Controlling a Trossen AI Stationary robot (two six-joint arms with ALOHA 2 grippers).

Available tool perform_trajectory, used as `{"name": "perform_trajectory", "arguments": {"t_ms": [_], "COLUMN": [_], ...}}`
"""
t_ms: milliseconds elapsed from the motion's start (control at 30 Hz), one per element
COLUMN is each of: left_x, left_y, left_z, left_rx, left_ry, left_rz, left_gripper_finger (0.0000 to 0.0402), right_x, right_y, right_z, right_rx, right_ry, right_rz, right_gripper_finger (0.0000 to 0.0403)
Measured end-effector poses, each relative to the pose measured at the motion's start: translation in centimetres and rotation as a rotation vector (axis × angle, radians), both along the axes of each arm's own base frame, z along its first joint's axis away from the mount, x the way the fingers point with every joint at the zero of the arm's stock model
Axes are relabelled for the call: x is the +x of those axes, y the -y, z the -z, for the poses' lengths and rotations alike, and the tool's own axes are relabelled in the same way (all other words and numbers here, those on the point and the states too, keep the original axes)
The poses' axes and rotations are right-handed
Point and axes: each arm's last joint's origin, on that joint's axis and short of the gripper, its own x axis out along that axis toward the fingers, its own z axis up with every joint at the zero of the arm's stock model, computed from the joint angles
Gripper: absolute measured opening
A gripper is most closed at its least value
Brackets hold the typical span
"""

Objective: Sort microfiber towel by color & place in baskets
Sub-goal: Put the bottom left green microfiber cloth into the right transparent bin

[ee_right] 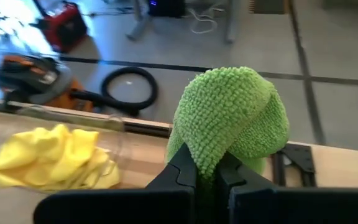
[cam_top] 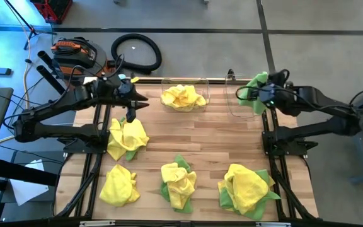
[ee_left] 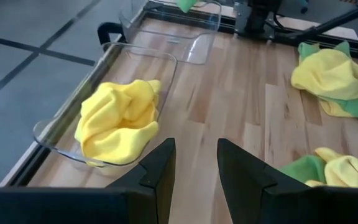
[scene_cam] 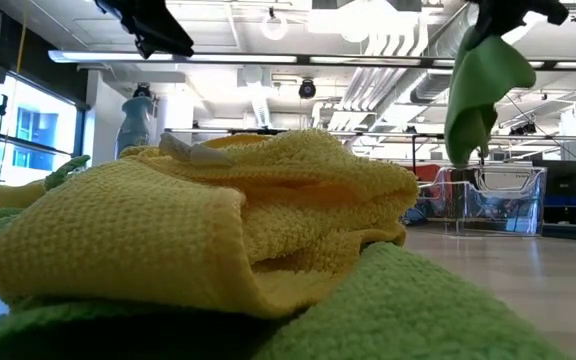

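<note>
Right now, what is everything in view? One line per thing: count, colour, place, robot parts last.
baskets: two, clear, table's far edge; left one holds a yellow towel, right one looks empty.
green towel: one, held above the right basket.
towel piles: four, yellow, three with green; near left arm, front left, front middle, front right.
hose: one, black, on floor beyond table.
left gripper: open, empty, above table's left side.
right gripper: shut on green towel.
</note>
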Motion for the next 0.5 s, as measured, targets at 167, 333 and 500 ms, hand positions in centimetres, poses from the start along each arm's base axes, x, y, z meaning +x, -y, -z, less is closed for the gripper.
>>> {"name": "perform_trajectory", "arguments": {"t_ms": [167, 333, 500], "left_x": [0.0, 0.0, 0.1], "left_y": [-0.1, -0.1, -0.2], "left_z": [-0.1, -0.1, -0.2], "left_rx": [0.004, 0.007, 0.000], "left_ry": [0.009, 0.009, 0.030], "left_rz": [-0.007, -0.005, -0.014], "left_gripper_finger": [0.0106, 0.0106, 0.0106], "right_x": [1.8, 3.1, 3.4], "right_y": [2.3, 5.6, 9.0], "right_z": [1.2, 2.7, 4.7], "right_rx": [0.094, 0.263, 0.374], "right_ry": [-0.096, -0.162, -0.169], "right_rz": [0.048, 0.066, 0.051], "right_gripper_finger": [0.0000, 0.0000, 0.0000]}}
